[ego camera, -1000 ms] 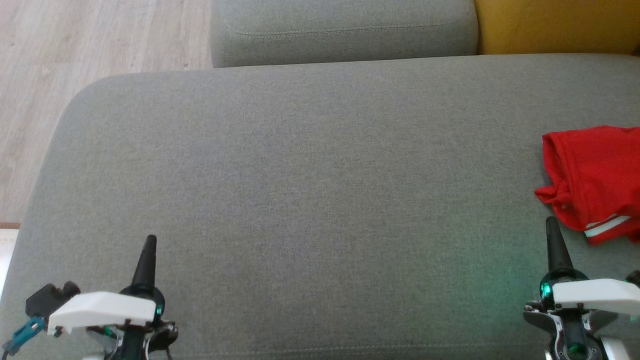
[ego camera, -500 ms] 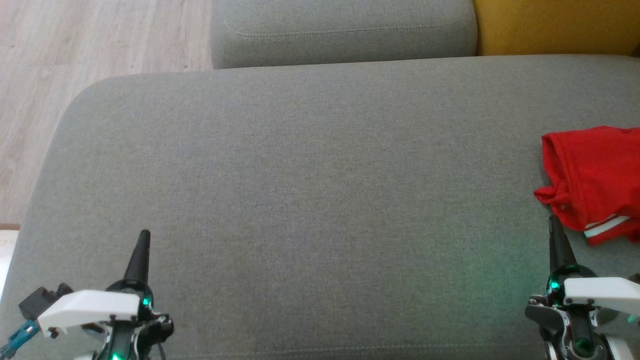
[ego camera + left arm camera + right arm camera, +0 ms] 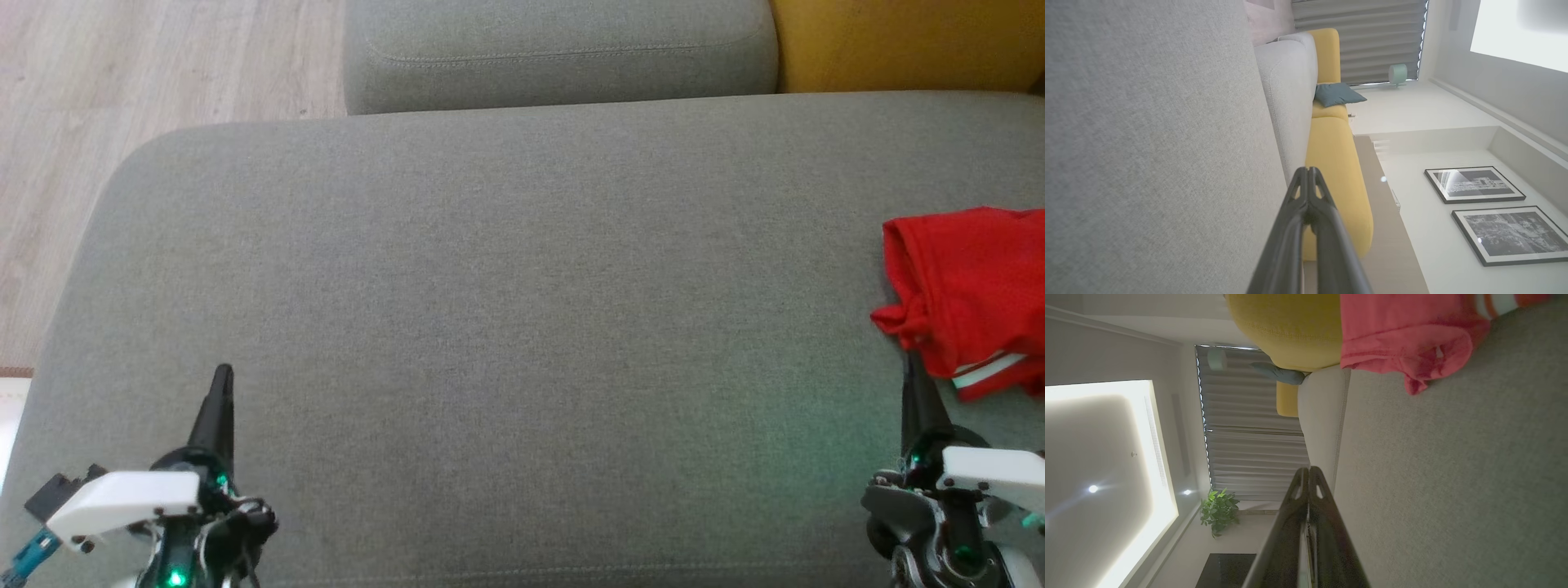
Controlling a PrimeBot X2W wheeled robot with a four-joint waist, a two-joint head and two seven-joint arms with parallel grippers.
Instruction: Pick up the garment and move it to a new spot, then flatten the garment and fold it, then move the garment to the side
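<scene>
Head view: grey seat cushion [image 3: 522,327] spans nearly the full frame. Its left end curves off at a rounded corner, with pale wood floor [image 3: 163,65] beyond. The far edge butts against a grey back cushion [image 3: 563,49] and, to the right of that, a yellow cushion [image 3: 906,41]. The near edge seam runs along the bottom of the frame.

Open room: a wide stretch of flat grey fabric lies between the two claws and on up to the far edge.

Garment [image 3: 971,294]: red, folded into a compact bundle, lying on the seat cushion at far right and cut off by the frame edge.

Left claw [image 3: 222,372]: lower left, fingers pressed together into one point, holding nothing, well apart from the garment.

Right claw [image 3: 909,361]: lower right, fingers likewise pressed together and empty. Its tip sits at the garment's near-left corner; contact cannot be told.

Left wrist view: left claw [image 3: 1308,171] has its tips together over the seat cushion's edge. Beyond are more yellow upholstery, a teal pillow [image 3: 1337,94], blinds [image 3: 1359,41] and two framed pictures [image 3: 1474,184] on a pale wall.

Right wrist view: right claw [image 3: 1308,470] has its tips together. The garment [image 3: 1404,339] lies ahead and to one side of the fingers, with grey fabric between. A plant [image 3: 1218,510] stands by the blinds in the background.
</scene>
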